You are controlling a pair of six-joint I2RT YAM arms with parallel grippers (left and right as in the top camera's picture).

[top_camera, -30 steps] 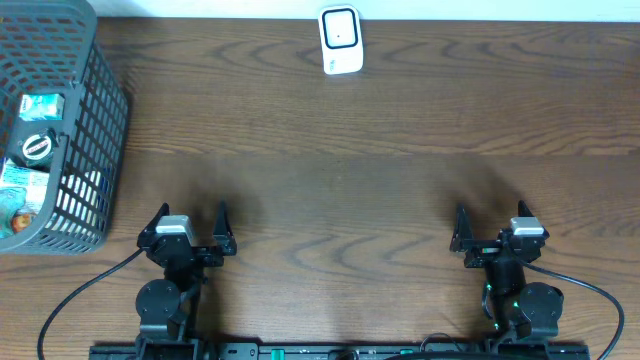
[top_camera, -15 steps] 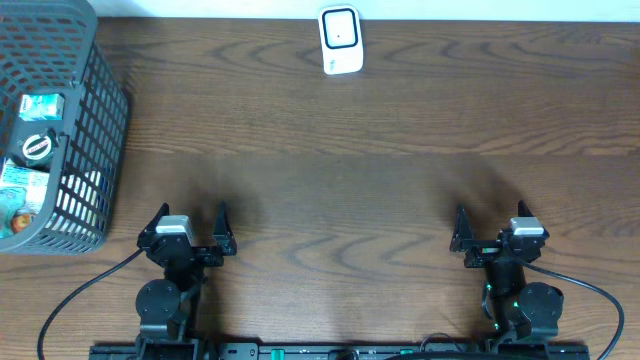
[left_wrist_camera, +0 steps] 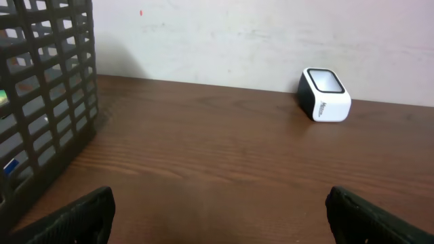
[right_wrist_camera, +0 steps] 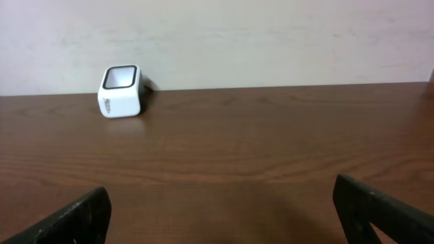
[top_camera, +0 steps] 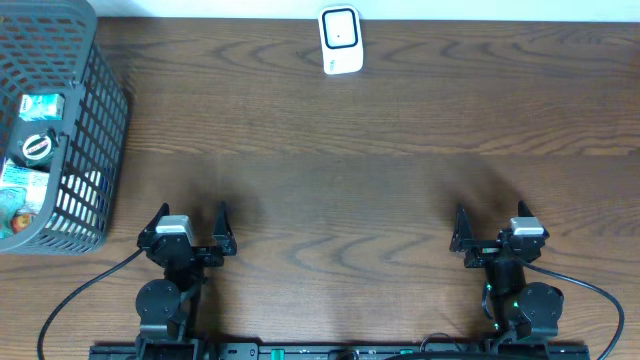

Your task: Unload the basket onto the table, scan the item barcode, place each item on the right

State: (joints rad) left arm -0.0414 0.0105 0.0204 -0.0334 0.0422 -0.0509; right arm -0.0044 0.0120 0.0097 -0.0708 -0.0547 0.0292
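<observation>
The white barcode scanner (top_camera: 340,40) stands at the table's far edge, near the middle; it shows in the left wrist view (left_wrist_camera: 325,95) and the right wrist view (right_wrist_camera: 122,90). Several packaged items lie in the grey mesh basket (top_camera: 105,120) at the far left, among them a teal box (top_camera: 40,105) and a round-lidded pack (top_camera: 38,148). My left gripper (top_camera: 191,213) (left_wrist_camera: 220,224) sits open near the front edge with nothing between its fingers. My right gripper (top_camera: 491,215) (right_wrist_camera: 224,217) is open and empty too, at the front right.
The basket's dark wall (left_wrist_camera: 47,102) rises close on the left of the left arm. Bare brown wooden tabletop (top_camera: 340,190) lies between the grippers and the scanner. A pale wall stands behind the table.
</observation>
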